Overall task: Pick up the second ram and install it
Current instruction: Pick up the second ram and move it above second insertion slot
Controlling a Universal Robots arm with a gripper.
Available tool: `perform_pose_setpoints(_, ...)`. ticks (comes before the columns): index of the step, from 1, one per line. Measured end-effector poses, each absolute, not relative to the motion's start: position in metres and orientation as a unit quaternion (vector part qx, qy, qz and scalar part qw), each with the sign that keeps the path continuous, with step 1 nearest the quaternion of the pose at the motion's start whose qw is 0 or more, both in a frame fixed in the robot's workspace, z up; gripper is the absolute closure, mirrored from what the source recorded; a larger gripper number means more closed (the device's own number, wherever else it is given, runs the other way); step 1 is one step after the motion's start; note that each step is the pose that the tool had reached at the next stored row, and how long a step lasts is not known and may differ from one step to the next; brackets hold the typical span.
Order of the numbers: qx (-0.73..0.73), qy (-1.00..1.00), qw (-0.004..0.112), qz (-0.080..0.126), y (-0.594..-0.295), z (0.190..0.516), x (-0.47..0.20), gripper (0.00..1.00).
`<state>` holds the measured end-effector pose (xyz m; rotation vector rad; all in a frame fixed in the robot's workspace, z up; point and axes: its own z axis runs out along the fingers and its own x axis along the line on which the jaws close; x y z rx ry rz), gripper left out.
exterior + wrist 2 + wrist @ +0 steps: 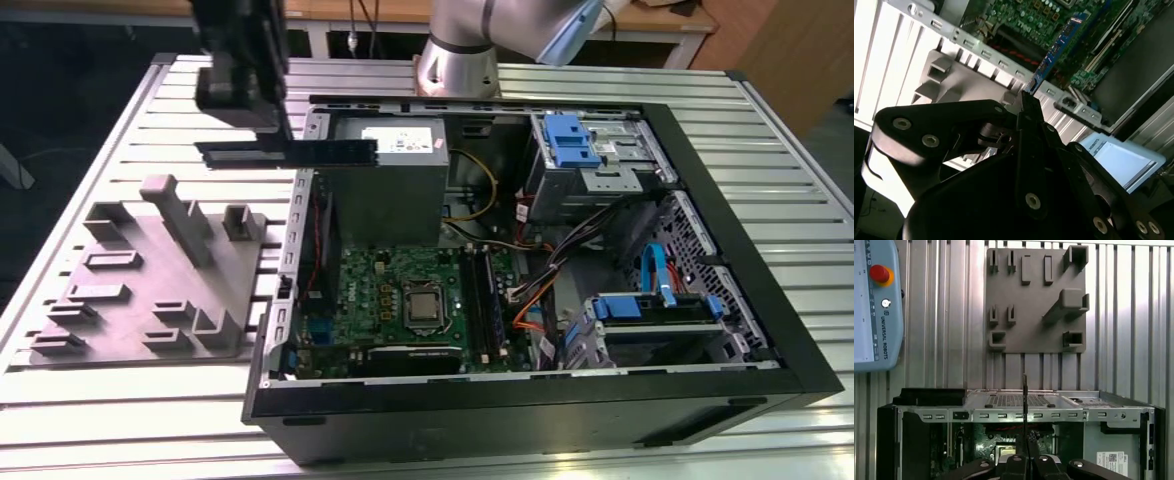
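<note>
My gripper (pixel 271 133) hangs above the exterior view's left wall of the open computer case (pixel 694 250). It is shut on the second ram (pixel 327 150), a long dark stick held level and edge-down, between the grey tray and the case interior. In the second wrist view the ram (pixel 1056 47) juts out from the shut gripper (pixel 1026 98) toward the green motherboard (pixel 1019 15). In the first wrist view the ram (pixel 1024 400) shows edge-on as a thin dark line above the gripper (pixel 1024 454), crossing the case's metal rim (pixel 1004 415).
A grey plastic tray (pixel 147 290) with upright posts lies on the slatted table at the exterior view's left. Inside the case are the motherboard (pixel 400 300), a power supply (pixel 387 160), cables and blue-tabbed drive bays (pixel 587 150). A teach pendant (pixel 876 305) rests on the table.
</note>
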<state>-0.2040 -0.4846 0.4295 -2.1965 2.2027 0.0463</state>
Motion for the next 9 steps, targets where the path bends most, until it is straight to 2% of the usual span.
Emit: perform_pose_setpoints(9,-0.706,0.708,0.013,0.017,-0.485,0.429,-0.163,0.89)
